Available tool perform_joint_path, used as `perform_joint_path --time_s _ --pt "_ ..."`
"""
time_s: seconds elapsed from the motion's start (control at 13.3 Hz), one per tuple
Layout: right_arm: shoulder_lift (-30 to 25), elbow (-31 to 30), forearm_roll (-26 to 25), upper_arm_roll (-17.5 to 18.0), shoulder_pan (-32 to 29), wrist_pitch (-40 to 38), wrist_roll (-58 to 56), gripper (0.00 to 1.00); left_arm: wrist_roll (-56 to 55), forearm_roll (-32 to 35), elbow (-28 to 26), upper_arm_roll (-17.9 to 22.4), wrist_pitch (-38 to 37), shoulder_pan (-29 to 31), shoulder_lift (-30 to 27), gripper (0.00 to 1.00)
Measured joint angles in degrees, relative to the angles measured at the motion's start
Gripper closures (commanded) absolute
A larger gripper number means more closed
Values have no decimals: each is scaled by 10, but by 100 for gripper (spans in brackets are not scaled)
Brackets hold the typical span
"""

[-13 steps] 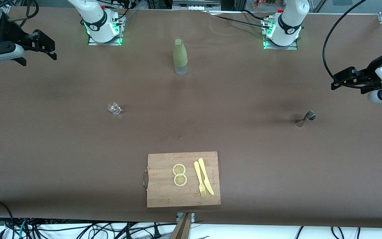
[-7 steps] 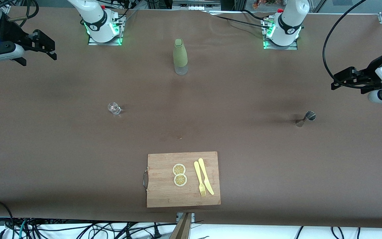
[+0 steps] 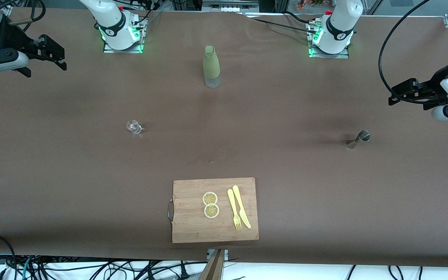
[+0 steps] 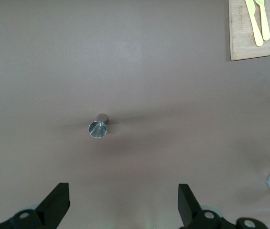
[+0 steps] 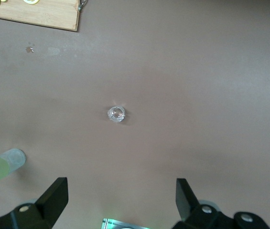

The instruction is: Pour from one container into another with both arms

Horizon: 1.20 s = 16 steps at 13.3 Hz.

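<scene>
A small metal jigger point(image 3: 359, 139) stands on the brown table toward the left arm's end; the left wrist view shows this jigger point(image 4: 98, 128) from above. A small clear glass point(image 3: 134, 126) stands toward the right arm's end, and the right wrist view has the glass point(image 5: 116, 114) at its middle. My left gripper point(image 3: 399, 94) hangs open high over the table's edge at its own end, with nothing between its fingers point(image 4: 56, 206). My right gripper point(image 3: 54, 54) hangs open and empty, high over the opposite end, fingers point(image 5: 53, 196) wide apart.
A tall green bottle point(image 3: 211, 66) stands between the two arm bases point(image 3: 122, 33). A wooden cutting board point(image 3: 214, 223) with two lemon slices point(image 3: 210, 204), a yellow fork point(image 3: 234, 209) and knife point(image 3: 241, 206) lies near the front camera's edge.
</scene>
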Motion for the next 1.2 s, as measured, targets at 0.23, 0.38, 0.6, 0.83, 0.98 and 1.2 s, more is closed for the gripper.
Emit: perform_joint_path --time_s 0.23,0.38,0.6,0.83,0.98,1.2 --pt "0 0 0 0 0 0 0 0 0 0 0 1 0 1 0 0" --pt "0 0 0 0 0 0 0 0 0 0 0 3 0 9 1 0" --pt "0 -1 0 0 0 0 0 0 1 0 0 4 0 28 4 0" --pt "0 -1 0 0 0 0 0 0 1 0 0 4 0 38 4 0" --pt "0 -2 2 0 0 0 0 0 1 0 0 4 0 45 6 0" --pt "0 -5 3 0 0 0 0 0 1 0 -1 4 0 57 21 0"
